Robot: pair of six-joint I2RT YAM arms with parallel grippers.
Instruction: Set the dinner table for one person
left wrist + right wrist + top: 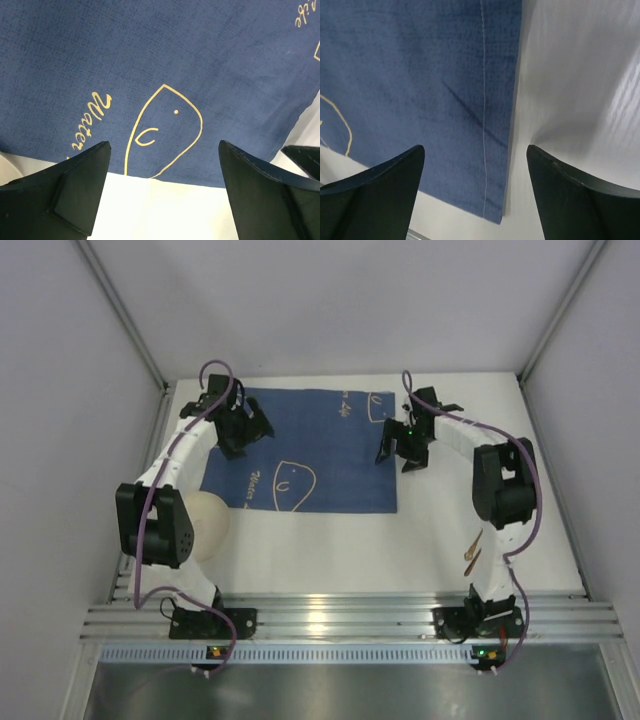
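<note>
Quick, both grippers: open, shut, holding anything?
Left gripper: open, empty, over the blue fish-patterned cloth mat.
Right gripper: open, empty, over that mat's edge.

Top camera overlooks the dinner table (330,550); wrist cameras closely face its mat (320,440).

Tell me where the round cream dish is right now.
Top view: the cream dish sits on the dinner table, on its left side, half hidden under the left arm at its black elbow, beside the blue mat at its near-left corner.
</note>
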